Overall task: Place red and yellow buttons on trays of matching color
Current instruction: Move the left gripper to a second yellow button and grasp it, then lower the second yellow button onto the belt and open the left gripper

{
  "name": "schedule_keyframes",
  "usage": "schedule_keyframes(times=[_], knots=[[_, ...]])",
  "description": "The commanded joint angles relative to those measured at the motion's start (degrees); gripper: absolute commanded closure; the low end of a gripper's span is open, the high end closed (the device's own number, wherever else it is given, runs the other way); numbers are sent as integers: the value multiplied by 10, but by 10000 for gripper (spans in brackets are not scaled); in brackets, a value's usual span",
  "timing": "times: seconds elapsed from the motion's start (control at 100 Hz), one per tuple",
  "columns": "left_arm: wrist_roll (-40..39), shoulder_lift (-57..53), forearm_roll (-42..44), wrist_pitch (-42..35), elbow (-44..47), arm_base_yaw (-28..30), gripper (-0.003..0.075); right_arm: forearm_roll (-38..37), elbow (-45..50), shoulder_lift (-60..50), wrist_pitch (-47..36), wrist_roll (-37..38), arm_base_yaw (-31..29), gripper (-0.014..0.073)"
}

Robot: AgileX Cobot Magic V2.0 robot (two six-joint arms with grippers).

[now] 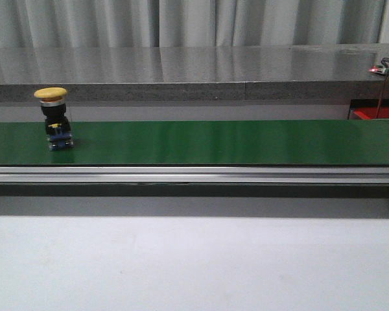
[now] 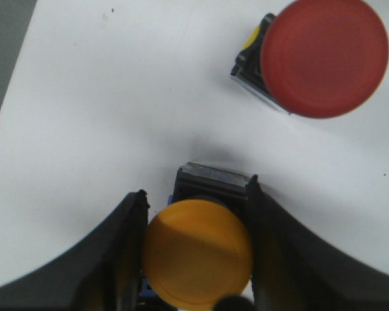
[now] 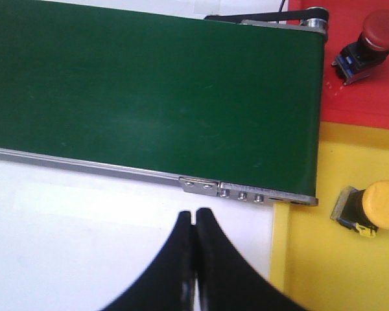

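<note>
While a yellow button (image 1: 54, 117) stands upright on the green conveyor belt (image 1: 233, 141) near its left end, another yellow button (image 2: 198, 253) is clamped between the fingers of the left tool (image 2: 196, 249) above the white table (image 2: 117, 97). The right tool (image 3: 194, 259) is pressed fully closed and holds nothing beside the belt's end, where a red button (image 3: 369, 40) lies on the red tray (image 3: 363, 97) and a third yellow button (image 3: 375, 208) on the yellow tray (image 3: 324, 259).

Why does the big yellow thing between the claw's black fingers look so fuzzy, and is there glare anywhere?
Left wrist view: the yellow button sits very close to the lens, so its edges blur, as do the left claw fingers; the red button is somewhat sharper. Front view: soft sheen streaks the green belt and grey ledge. Right wrist view: evenly lit, little glare.
</note>
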Motion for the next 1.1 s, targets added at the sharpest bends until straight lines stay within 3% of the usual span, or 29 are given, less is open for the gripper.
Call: schedule_keyframes(times=[0.0,0.47,0.72,1.09], knots=[[0,-44,-23,0,-16,0,552,1,-15,-12,-31,-4,-1,666],[-30,-181,-14,32,-16,-83,551,1,-15,-12,-31,-4,-1,666],[-42,-191,-16,74,-16,-164,551,1,-15,-12,-31,-4,-1,666],[-51,-180,-13,49,-16,-262,551,1,-15,-12,-31,-4,-1,666]])
